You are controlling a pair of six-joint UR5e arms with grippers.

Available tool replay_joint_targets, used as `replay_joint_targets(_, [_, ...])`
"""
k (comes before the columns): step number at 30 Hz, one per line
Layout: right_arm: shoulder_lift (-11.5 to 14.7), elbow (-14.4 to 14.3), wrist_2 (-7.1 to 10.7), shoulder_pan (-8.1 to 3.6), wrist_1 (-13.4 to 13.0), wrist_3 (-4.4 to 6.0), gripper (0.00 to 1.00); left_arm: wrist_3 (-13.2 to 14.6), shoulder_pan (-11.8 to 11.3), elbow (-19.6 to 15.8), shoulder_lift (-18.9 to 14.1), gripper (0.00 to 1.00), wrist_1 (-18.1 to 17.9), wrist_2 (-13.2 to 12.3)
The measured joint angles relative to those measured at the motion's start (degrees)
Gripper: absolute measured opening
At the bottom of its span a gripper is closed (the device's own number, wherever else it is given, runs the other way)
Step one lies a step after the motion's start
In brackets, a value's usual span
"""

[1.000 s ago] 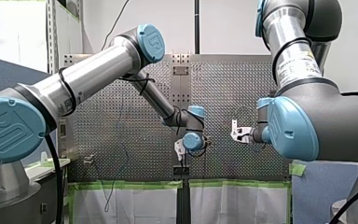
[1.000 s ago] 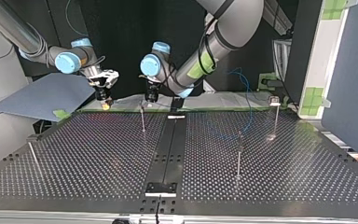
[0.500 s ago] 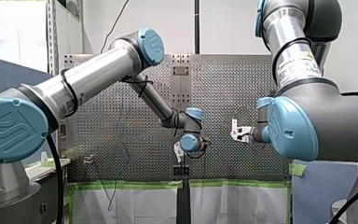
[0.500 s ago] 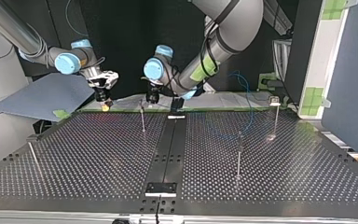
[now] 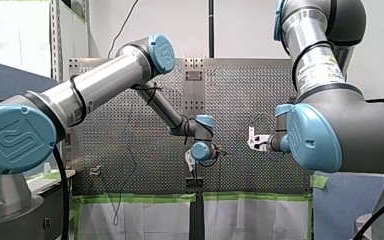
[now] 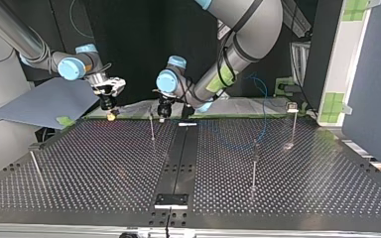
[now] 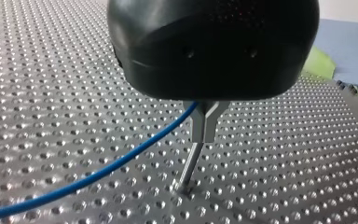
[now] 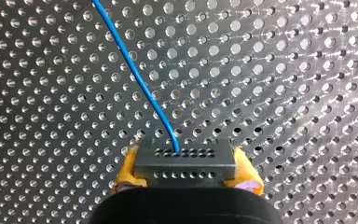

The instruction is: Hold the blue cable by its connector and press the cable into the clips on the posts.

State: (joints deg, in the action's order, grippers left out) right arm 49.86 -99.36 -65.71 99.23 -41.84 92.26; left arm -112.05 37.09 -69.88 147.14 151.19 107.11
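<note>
My right gripper (image 8: 186, 171) is clamped on the connector (image 8: 185, 158) w/ its yellow pads (image 8: 127, 171). The blue cable (image 8: 140, 79) leads off it over the perforated table (image 8: 284, 70). My left gripper (image 7: 204, 136) has its metal tips pinched together (cable threads thru the fork above them), just over a post (image 7: 189, 165).

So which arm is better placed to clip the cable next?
Left. My left gripper grips the blue cable directly over a post; my right gripper only holds the connector.
</note>
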Motion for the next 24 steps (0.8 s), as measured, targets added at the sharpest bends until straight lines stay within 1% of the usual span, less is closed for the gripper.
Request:
replay_joint_targets(5, [-1.2, 1.1, 0.02, 0.36, 0.2, -0.21, 0.0, -0.2, -0.8, 0.4, 0.5, 0.0, 0.2, -1.0])
replay_joint_targets(10, [-1.6, 2.4, 0.0, 0.67, 0.5, -0.21, 0.0, -0.3, -1.1, 2.5, 2.5, 0.0, 1.5, -1.4])
replay_joint_targets(15, [-1.9, 3.3, -0.07, 0.61, 0.4, -0.05, 0.0, -0.3, -1.2, 3.8, 3.3, 0.0, 2.4, -1.4])
replay_joint_targets(19, [-2.3, 4.1, -0.2, 0.52, 0.4, 0.02, 0.0, -0.4, -1.5, 5.7, 3.5, 0.0, 3.2, -1.5])
replay_joint_targets(24, [-3.9, 5.7, -0.67, 0.59, 0.9, -0.11, 0.0, -0.6, -1.9, 7.7, 3.5, 0.0, 3.3, -1.5])
